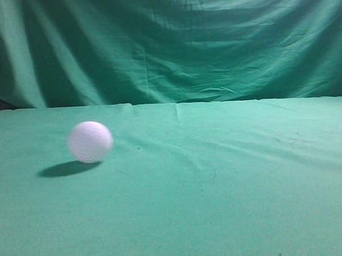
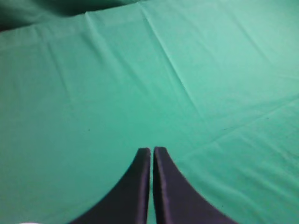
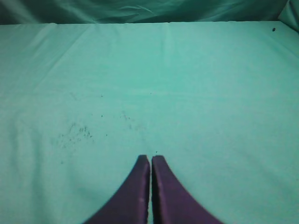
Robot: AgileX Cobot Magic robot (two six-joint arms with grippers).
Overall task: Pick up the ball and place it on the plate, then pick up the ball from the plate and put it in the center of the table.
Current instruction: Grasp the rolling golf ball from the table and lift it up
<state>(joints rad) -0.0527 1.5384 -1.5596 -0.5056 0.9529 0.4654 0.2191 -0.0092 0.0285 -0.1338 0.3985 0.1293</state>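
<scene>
Item one, the ball: white, dimpled, slightly blurred in your exterior view, sitting toward the left edge of the desk and nearer the far edge than the near one, with a dark oval shadow on the cloth to its lower left. Nothing touches it, and no arm shows in that view. Item two, the desk: you see it covered edge to edge in green cloth, creased in long shallow folds, with a scatter of small dark specks visible in the right wrist view; a green drape hangs behind the far edge. Item three, the left claw: dark fingers pressed together with only a hairline gap between the tips, pinching nothing, held above bare cloth. Item four, the right claw: likewise pressed together tip to tip, holding nothing, above bare cloth with the far edge of the desk ahead of it. The left wrist view shows you only a sliver of the ball, at its bottom left edge; the right shows none of it.
</scene>
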